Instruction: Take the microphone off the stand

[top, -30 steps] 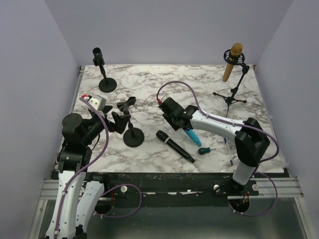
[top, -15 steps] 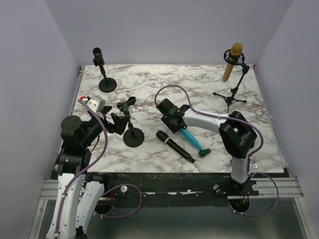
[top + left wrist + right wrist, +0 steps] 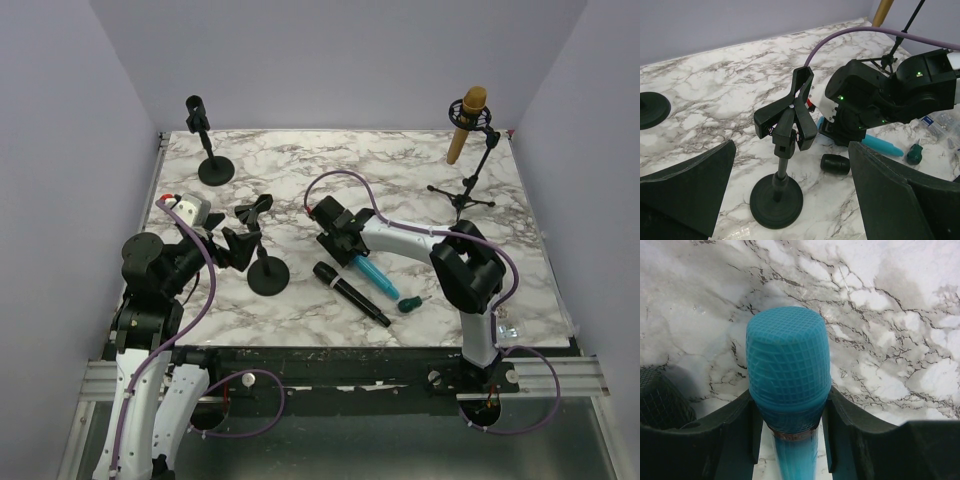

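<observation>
My right gripper [image 3: 345, 243] is shut on the head of a blue microphone [image 3: 378, 277], whose body slants down to the table. In the right wrist view the blue mesh head [image 3: 788, 355] sits tight between my fingers [image 3: 735, 425]. My left gripper [image 3: 235, 250] is wide open and empty, on either side of a small black stand [image 3: 776, 195] with an empty clip [image 3: 790, 110]. A black microphone [image 3: 350, 293] lies flat on the marble. A gold microphone [image 3: 466, 125] sits in a tripod stand [image 3: 465, 190] at the back right.
Another round-base black stand [image 3: 213, 168] stands at the back left with a black holder on top. A small green object [image 3: 410, 302] lies by the blue microphone's tail. A small clear bag [image 3: 508, 325] lies near the front right edge.
My right gripper has moved down with the blue microphone, whose tail stayed in about the same place. The left arm has hardly moved.
</observation>
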Robot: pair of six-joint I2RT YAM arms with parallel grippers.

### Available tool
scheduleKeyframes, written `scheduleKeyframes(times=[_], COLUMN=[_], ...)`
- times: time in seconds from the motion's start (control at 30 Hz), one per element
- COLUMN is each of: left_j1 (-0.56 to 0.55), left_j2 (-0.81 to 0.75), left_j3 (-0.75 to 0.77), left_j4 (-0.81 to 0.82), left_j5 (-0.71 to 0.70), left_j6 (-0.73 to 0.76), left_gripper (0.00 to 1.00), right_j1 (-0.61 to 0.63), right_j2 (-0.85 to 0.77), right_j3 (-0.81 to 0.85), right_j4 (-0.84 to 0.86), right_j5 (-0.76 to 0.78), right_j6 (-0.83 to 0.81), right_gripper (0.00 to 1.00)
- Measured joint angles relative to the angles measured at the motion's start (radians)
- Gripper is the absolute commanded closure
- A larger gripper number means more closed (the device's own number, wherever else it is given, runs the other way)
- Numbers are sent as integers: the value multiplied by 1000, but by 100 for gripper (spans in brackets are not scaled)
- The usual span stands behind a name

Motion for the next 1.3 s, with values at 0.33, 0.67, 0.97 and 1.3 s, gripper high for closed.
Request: scheduleKeyframes(times=[0.33,0.67,0.97,1.3], left_j1=[0,-2,-3,-3], left_j2=[0,0,-11,-33], left_j3=[0,-8,-13,-32], left_j4=[0,0,0,23], left_j5=[0,-2,-20,-18], left_j6=[0,0,1,-24], left_gripper=[1,1,2,1], right_j1=[-2,-5,-5,-5], right_j2=[-5,-11,-14,-98], right_j3=[-11,-16,-15,-9], right_j4=[19,43,50,42], right_j5=[-21,-30,-29,-23], right_j6=[2,5,31,80], right_gripper=[35,30,20,16])
